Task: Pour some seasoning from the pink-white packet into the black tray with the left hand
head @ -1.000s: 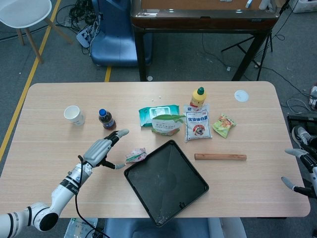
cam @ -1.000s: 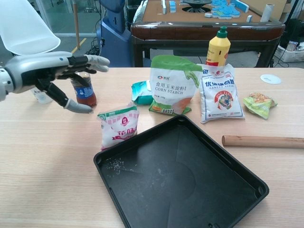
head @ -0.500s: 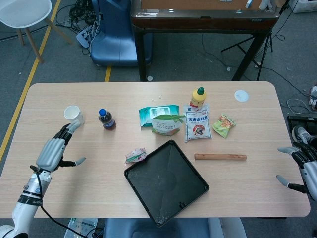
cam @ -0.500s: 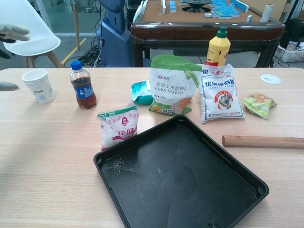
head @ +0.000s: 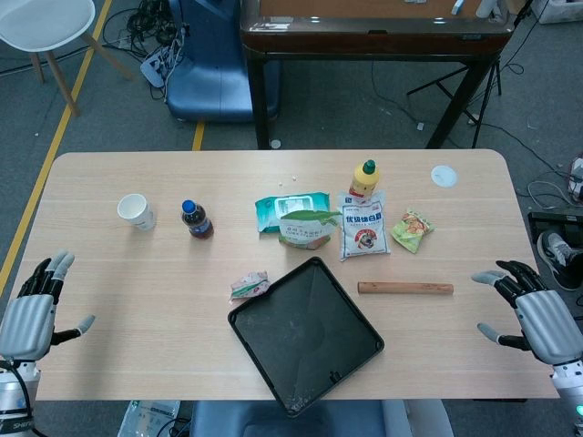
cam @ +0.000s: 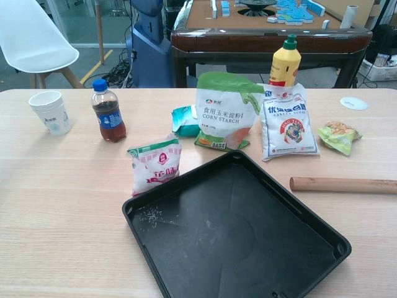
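The pink-white packet (head: 250, 286) (cam: 154, 164) stands upright on the table, touching the far left edge of the black tray (head: 306, 334) (cam: 248, 248). A few white grains lie in the tray's left corner. My left hand (head: 27, 312) hovers at the table's near left edge, fingers spread, holding nothing, far from the packet. My right hand (head: 533, 314) is at the near right edge, also spread and empty. Neither hand shows in the chest view.
Behind the tray stand a corn starch bag (cam: 223, 112), a white sugar bag (cam: 288, 122), a yellow bottle (cam: 285, 61) and a wipes pack (cam: 185, 120). A cola bottle (cam: 109, 112) and paper cup (cam: 51, 112) are at left. A wooden rolling pin (cam: 342, 184) and green snack bag (cam: 338, 136) lie right.
My left hand has pulled back from beside the packet to the table's near left edge and left the chest view. The right hand sank slightly and moved further into the head view.
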Robot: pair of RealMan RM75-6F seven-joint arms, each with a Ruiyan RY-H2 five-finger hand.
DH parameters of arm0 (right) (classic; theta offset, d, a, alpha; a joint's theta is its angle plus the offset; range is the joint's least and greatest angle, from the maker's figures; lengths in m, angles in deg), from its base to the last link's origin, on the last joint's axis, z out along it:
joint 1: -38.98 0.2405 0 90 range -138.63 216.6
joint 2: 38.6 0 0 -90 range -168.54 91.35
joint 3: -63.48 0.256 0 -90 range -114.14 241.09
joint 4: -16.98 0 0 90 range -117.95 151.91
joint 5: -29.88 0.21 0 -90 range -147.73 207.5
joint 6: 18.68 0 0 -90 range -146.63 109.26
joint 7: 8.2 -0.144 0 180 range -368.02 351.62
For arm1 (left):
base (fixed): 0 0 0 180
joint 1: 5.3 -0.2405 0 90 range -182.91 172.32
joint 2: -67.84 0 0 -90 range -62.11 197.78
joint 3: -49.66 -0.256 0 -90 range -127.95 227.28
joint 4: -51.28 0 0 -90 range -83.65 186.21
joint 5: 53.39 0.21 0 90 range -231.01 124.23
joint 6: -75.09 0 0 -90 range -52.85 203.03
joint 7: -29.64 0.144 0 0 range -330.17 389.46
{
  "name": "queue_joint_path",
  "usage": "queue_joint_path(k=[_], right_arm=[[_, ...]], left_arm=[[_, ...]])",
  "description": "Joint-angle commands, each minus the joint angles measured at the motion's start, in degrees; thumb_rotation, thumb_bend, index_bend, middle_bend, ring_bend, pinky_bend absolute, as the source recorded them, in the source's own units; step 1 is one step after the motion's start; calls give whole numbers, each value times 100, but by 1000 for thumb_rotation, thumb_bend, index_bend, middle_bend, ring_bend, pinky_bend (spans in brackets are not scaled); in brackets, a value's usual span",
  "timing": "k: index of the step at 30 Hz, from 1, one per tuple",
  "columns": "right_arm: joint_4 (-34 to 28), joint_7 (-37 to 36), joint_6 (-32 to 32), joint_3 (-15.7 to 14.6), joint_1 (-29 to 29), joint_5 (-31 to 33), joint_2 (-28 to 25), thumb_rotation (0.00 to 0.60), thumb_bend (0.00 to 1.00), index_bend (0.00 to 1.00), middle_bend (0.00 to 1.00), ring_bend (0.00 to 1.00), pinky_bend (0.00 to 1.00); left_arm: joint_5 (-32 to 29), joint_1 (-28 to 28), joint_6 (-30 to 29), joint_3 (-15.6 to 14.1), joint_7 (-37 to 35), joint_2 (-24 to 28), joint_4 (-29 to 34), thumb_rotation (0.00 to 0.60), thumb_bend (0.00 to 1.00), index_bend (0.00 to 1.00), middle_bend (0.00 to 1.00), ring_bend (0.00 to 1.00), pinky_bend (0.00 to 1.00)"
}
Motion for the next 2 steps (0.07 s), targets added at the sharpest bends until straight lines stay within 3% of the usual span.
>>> queue_joint_path(k=[1, 2], right_arm=[[43, 45, 46, 0, 23, -58, 69, 600, 157, 277, 296, 132, 109], [79, 78, 85, 4, 27, -89, 121, 600, 157, 277, 296, 132, 109]], left_arm=[[74, -133, -65, -92, 80, 1, 55, 600, 154, 0, 47, 0, 139], [79, -176, -73, -113, 89, 11, 95, 600, 154, 0, 47, 0, 139]])
